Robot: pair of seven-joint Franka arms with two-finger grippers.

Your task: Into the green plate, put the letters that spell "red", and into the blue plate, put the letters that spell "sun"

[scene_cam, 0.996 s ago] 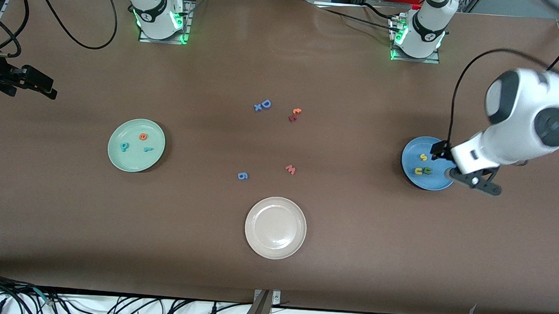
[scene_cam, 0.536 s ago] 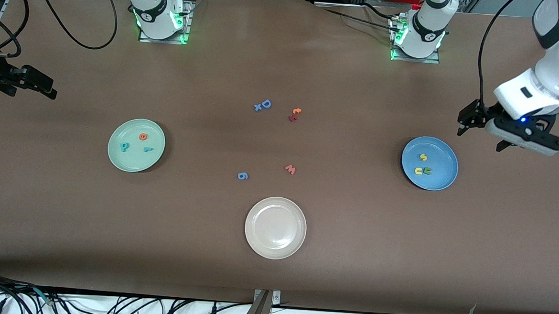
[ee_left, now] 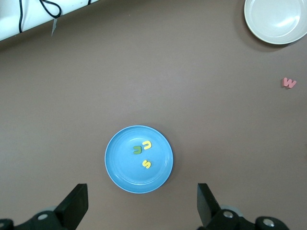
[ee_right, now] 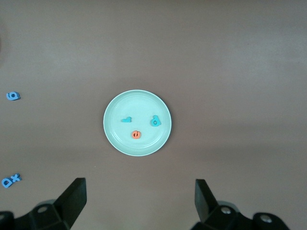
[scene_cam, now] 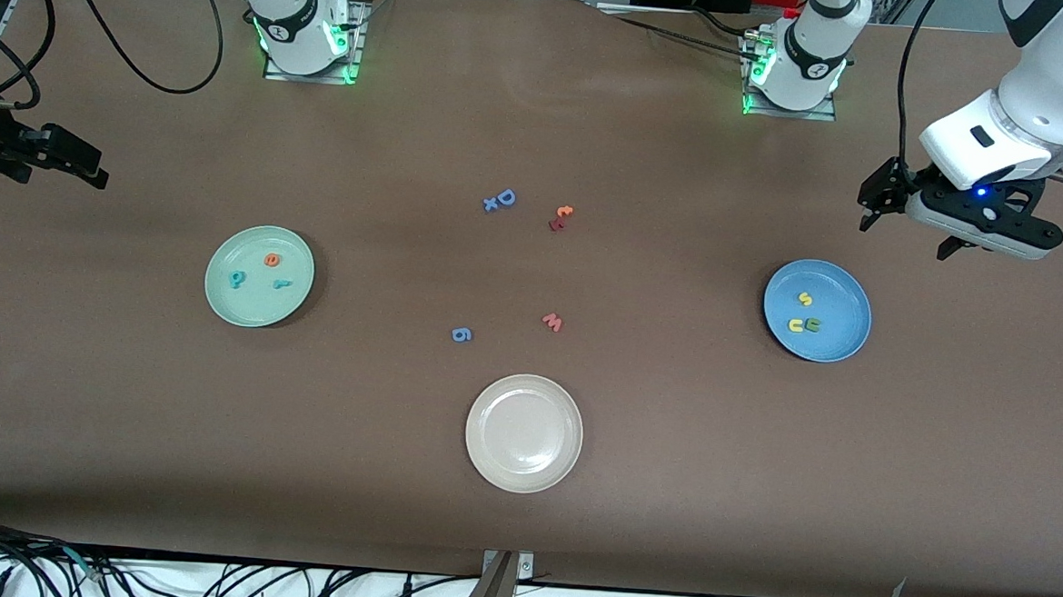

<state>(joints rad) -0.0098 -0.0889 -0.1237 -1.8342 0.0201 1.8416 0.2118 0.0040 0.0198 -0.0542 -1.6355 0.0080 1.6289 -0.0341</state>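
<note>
**Both plates loaded, grippers clear of the table**

Tabletop (scene_cam: 125,423) mostly bare brown surface — wide open strips along the camera-side edge and at both ends.

Green plate (scene_cam: 260,276) toward the right arm's end: 3 letters in it, an orange e (scene_cam: 272,259), a teal d (scene_cam: 237,278) and a teal r (scene_cam: 281,284), none touching.

Blue plate (scene_cam: 817,311) toward the left arm's end: 3 letters in it, a yellow s (scene_cam: 804,299), with a yellow u (scene_cam: 796,325) and a green n (scene_cam: 813,324) side by side just nearer the camera.

Strays in mid-table, 4 groups: blue D with x (scene_cam: 499,199), red and orange pair (scene_cam: 560,217), pink w (scene_cam: 553,321), blue 6 (scene_cam: 461,334). One beige-white plate (scene_cam: 524,433) near the camera-side edge, centre.

Left gripper (scene_cam: 906,221) in the air near the end edge, over bare table beside the blue plate, jaws spread, nothing in them. Right gripper (scene_cam: 52,160) over the other end edge — jaws spread, empty, waiting.
</note>
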